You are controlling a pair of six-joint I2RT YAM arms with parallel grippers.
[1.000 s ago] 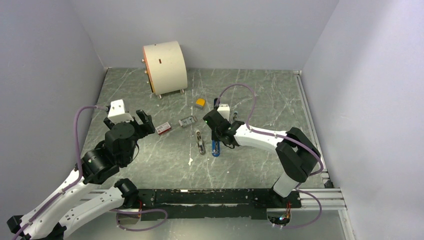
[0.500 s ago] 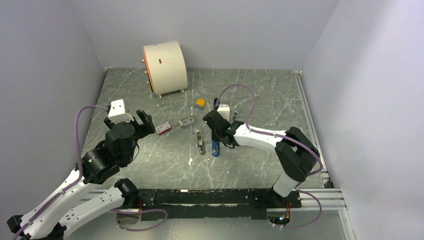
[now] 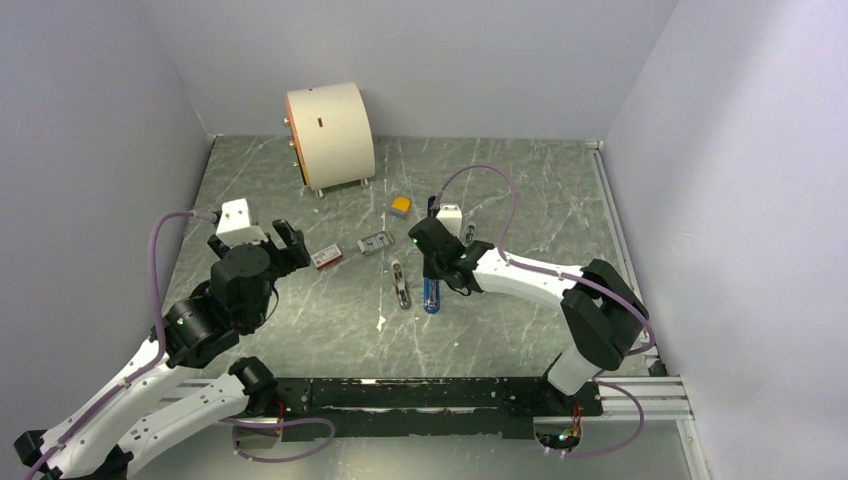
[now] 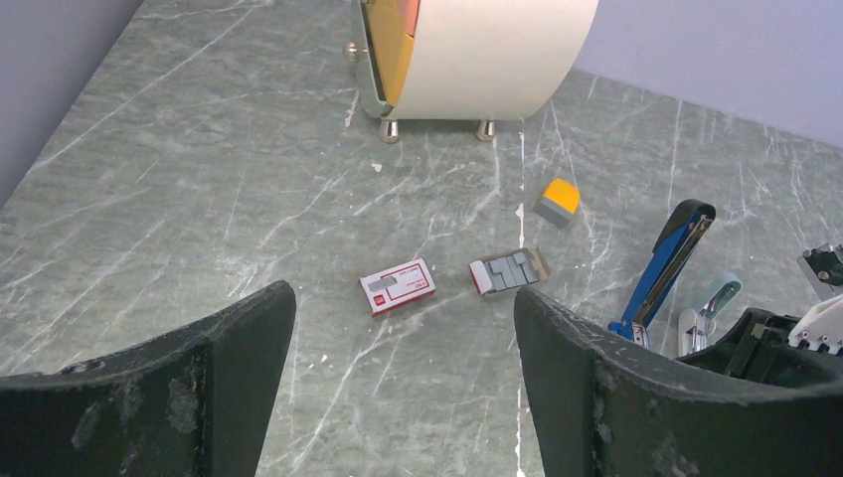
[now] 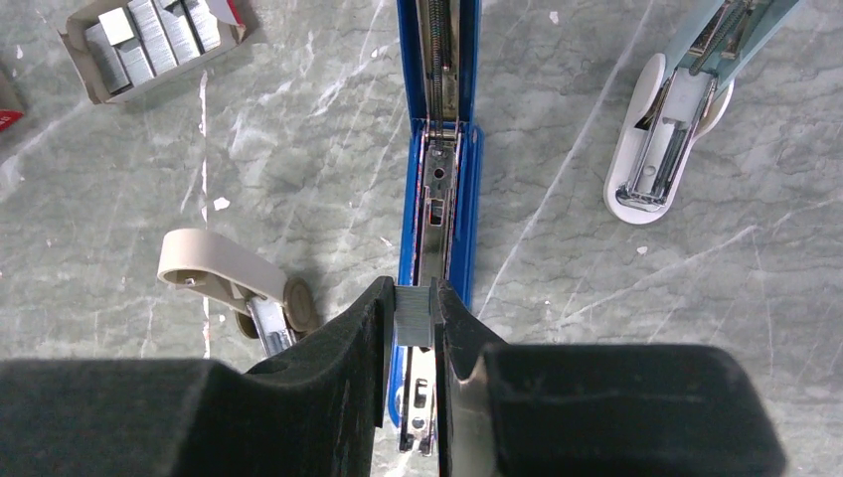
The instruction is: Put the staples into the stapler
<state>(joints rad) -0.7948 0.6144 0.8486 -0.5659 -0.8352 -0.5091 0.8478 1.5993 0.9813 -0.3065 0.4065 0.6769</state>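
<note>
The blue stapler (image 5: pixel 437 179) lies open on the table, its metal channel facing up; it also shows in the top view (image 3: pixel 431 296) and the left wrist view (image 4: pixel 664 266). My right gripper (image 5: pixel 415 323) is shut on a short grey ribbed strip of staples (image 5: pixel 415 316) and holds it directly over the stapler's channel, near its near end. In the top view the right gripper (image 3: pixel 433 278) is over the stapler. My left gripper (image 4: pixel 403 303) is open and empty, hovering at the left (image 3: pixel 285 245), apart from everything.
An open box of staples (image 5: pixel 149 40) and a red-and-white box (image 4: pixel 398 286) lie left of the stapler. A beige stapler (image 5: pixel 234 280) and a pale-blue stapler (image 5: pixel 666 129) flank it. An orange-grey block (image 3: pixel 401 205) and a cream drum (image 3: pixel 330 135) stand farther back.
The right arm has shifted slightly, its elbow a little to the right, with the strip still held over the stapler. The left arm has not moved.
</note>
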